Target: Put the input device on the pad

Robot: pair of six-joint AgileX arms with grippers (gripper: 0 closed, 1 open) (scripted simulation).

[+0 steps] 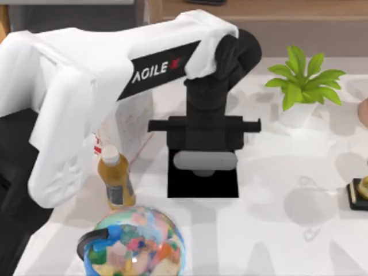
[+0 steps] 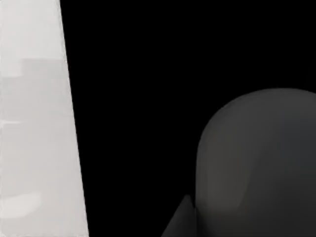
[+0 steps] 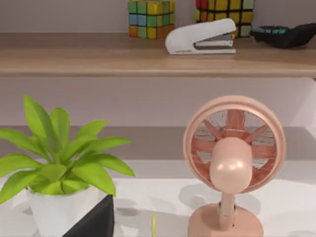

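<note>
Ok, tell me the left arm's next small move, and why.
Probably ease the left gripper straight down and set the mouse free on the pad. From above, the mouse sits under the gripper, within the pad's edges, and the left wrist view shows black pad beneath it. Whether it already touches the pad cannot be told.

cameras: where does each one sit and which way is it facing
Top view: above the table, looking down at the left arm over the pad, with the mouse beneath it.
Left wrist view: on the left arm, close over the pad and mouse.
Right wrist view: on the right arm, facing the plant, fan and shelf.
Shared: top and left wrist views both show mouse and pad; top and right wrist views both show the plant.
</note>
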